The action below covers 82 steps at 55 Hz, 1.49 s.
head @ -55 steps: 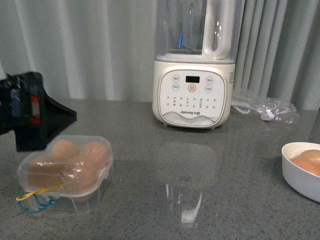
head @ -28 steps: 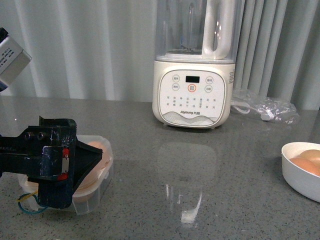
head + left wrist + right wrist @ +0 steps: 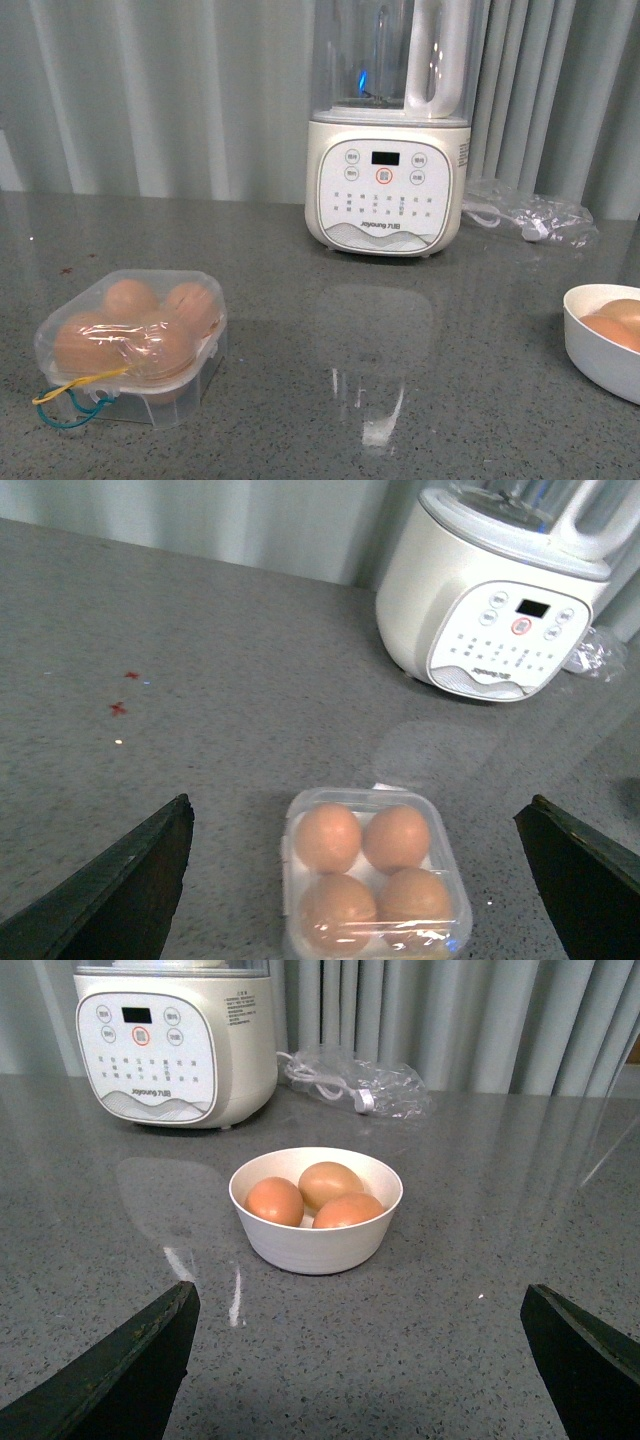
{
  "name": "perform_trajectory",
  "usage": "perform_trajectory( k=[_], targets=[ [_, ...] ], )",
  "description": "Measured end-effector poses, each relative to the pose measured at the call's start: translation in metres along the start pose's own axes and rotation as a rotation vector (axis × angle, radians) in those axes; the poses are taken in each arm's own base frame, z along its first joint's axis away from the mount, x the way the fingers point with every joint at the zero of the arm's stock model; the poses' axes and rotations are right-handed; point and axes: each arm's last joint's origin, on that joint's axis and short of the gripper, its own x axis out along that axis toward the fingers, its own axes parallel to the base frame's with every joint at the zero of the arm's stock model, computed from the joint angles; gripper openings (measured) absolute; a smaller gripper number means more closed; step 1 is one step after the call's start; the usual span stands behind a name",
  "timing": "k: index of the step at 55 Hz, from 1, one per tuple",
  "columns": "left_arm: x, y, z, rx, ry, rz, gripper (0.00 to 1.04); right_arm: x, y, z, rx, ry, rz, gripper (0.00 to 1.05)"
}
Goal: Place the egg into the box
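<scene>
Clear-plastic square box (image 3: 135, 345), lid closed, contains four orange-brown eggs (image 3: 330, 837). I see my left gripper (image 3: 360, 880) spread wide above it, holding nothing. My right gripper (image 3: 360, 1360), equally wide and empty, faces the round white bowl (image 3: 315, 1210).

All I can see of my own hardware is fingertips. In the left wrist view, the left gripper (image 3: 360, 880) shows as two dark, matte, wedge-shaped fingers (image 3: 120, 895) tapering to points. The right gripper (image 3: 360, 1360) looks identical: blackish wedges with faintly scuffed, greenish-grey edges.
</scene>
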Motion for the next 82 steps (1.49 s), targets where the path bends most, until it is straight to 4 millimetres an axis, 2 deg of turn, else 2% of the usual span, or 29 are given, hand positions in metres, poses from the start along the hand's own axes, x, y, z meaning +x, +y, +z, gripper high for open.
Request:
perform_trajectory(
  k=[5,12,20,22,25,27,36,50,66,82],
  targets=[
    [-0.021,0.008,-0.003,0.017,0.003,0.029,0.98,0.000,0.000,0.000,0.000,0.000,0.000,0.98],
    [-0.054,0.023,-0.017,0.038,0.033,0.072,0.98,0.000,0.000,0.000,0.000,0.000,0.000,0.98],
    [-0.072,0.037,-0.028,0.036,0.045,0.122,0.98,0.000,0.000,0.000,0.000,0.000,0.000,0.98],
    [-0.074,0.039,-0.030,0.067,-0.001,0.150,0.93,0.000,0.000,0.000,0.000,0.000,0.000,0.98],
    [-0.076,0.042,-0.043,0.130,-0.115,0.205,0.79,0.000,0.000,0.000,0.000,0.000,0.000,0.98],
    [-0.076,0.041,-0.049,0.139,-0.132,0.211,0.73,0.000,0.000,0.000,0.000,0.000,0.000,0.98],
    [-0.077,0.032,-0.072,0.149,-0.136,0.202,0.46,0.000,0.000,0.000,0.000,0.000,0.000,0.98],
    [-0.079,0.023,-0.095,0.157,-0.143,0.199,0.03,0.000,0.000,0.000,0.000,0.000,0.000,0.98],
    [-0.081,0.010,-0.113,0.163,-0.141,0.188,0.04,0.000,0.000,0.000,0.000,0.000,0.001,0.98],
    [-0.083,0.010,-0.121,0.163,-0.142,0.191,0.04,0.000,0.000,0.000,0.000,0.000,0.000,0.98]
  ],
)
